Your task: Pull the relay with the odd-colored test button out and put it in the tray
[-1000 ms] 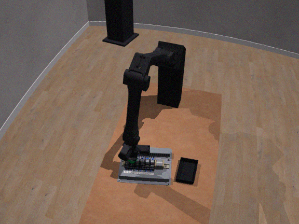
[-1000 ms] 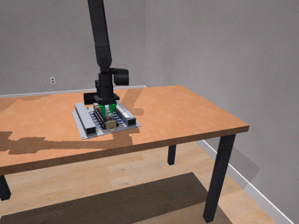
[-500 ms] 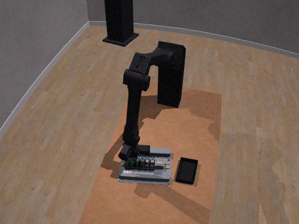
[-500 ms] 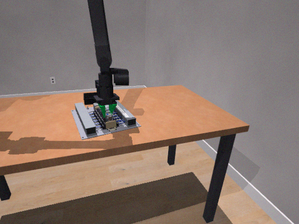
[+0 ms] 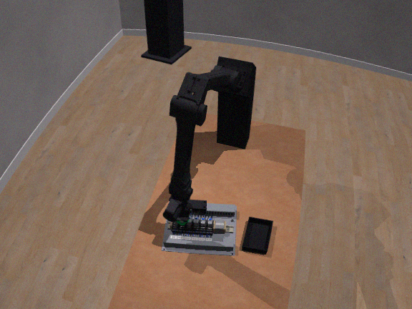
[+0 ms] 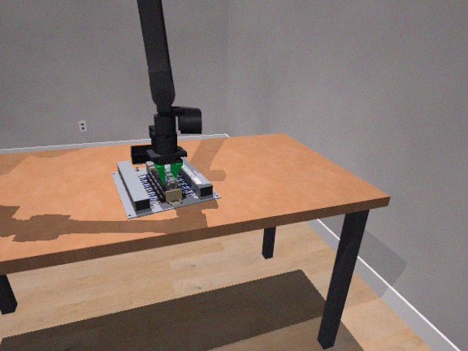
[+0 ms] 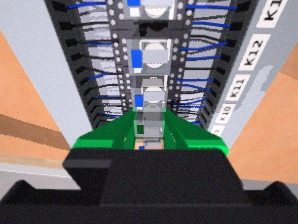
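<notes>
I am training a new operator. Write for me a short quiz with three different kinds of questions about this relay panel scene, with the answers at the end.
1. True or false: the gripper is shut on a relay at the end of the row on the panel.
2. Which colour are the gripper's fingers? A) green B) red C) yellow
3. Fill in: the black tray stands open side up on the table, beside the ____.

Key: 1 false; 2 A; 3 panel
</notes>
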You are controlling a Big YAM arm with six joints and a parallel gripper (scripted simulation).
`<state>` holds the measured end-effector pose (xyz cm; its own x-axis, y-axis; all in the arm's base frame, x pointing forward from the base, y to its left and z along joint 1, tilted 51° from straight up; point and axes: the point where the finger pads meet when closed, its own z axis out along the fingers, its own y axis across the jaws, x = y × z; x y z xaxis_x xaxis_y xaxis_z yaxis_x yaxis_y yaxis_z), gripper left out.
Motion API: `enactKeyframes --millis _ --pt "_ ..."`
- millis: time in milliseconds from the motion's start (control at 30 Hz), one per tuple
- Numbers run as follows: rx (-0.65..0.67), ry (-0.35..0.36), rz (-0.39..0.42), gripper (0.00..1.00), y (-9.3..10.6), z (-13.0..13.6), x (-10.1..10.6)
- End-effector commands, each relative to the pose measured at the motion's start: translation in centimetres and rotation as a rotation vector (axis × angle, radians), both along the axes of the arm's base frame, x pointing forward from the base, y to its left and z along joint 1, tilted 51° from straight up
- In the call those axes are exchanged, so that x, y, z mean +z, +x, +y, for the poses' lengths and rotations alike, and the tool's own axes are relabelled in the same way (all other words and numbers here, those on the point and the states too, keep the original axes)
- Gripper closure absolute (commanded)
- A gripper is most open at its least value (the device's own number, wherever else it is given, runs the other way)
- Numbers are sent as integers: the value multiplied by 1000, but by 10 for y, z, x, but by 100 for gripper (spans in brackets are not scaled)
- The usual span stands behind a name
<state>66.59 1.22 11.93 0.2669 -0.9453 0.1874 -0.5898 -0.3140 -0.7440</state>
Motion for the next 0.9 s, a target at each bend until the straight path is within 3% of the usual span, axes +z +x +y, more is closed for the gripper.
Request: enactKeyframes --millis 0,867 --pt "-2 2 -54 100 6 1 32" --pt "-3 2 -34 100 -3 0 28"
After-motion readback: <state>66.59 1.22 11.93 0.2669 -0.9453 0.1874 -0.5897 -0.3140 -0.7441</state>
